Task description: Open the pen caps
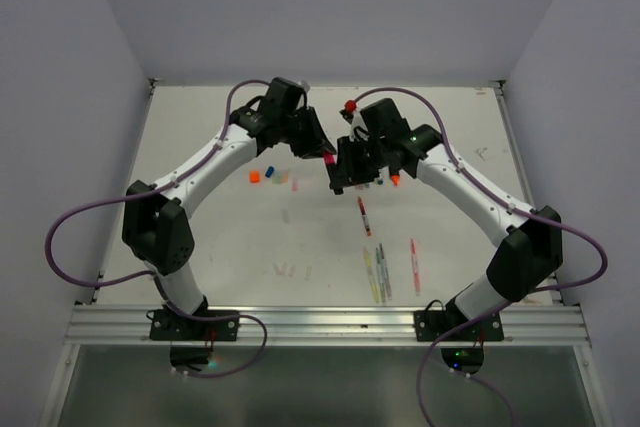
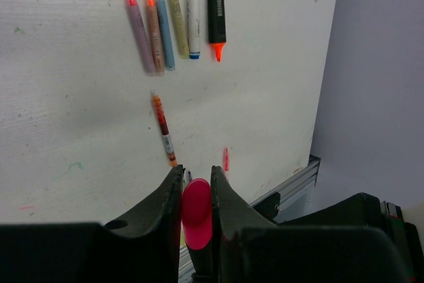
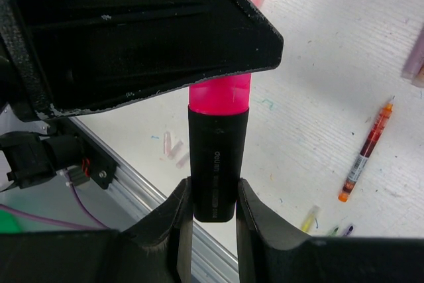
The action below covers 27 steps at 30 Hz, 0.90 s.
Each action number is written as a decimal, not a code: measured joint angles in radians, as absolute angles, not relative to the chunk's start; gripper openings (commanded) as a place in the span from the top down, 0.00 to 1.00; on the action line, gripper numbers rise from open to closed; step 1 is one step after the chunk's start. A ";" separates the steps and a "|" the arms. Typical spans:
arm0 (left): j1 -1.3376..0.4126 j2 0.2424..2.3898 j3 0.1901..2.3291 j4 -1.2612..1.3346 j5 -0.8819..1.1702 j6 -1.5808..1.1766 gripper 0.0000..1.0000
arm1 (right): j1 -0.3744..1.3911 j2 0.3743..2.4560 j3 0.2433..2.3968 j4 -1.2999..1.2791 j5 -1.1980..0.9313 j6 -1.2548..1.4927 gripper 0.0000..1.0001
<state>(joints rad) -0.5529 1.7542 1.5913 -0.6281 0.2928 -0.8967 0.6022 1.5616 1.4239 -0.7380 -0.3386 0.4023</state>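
- Left arm (image 1: 215, 162): white tubular links, bulky black joint housings.
- Right arm (image 1: 470, 187): same build, with a small green light (image 1: 413, 135) on a forward housing.
- Cables (image 1: 60, 237): one purple lead per arm, running from base to wrist.
- Bases (image 1: 195, 325): black plates with thin red wires beside them.
- Left tool (image 2: 197, 180): two matte black tapered fingers, edges flecked with pale scuffs.
- Right tool (image 3: 212, 193): likewise black, with curved fingers of grainy finish.
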 measured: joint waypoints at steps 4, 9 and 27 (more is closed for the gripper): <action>-0.553 1.754 1.591 -0.615 0.293 -0.899 1.00 | 0.602 1.565 1.446 -0.752 -0.331 0.414 0.86; -0.551 1.754 1.591 -0.590 0.285 -0.899 1.00 | 0.601 1.594 1.488 -0.772 -0.328 0.429 0.67; -0.508 1.872 1.745 -0.722 0.302 -0.865 1.00 | 0.619 1.583 1.375 -0.609 -0.307 0.455 1.00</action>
<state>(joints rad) -0.5079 1.8725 1.7451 -0.7219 0.3016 -0.8654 0.6186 1.5826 1.3750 -0.6090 -0.3069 0.4545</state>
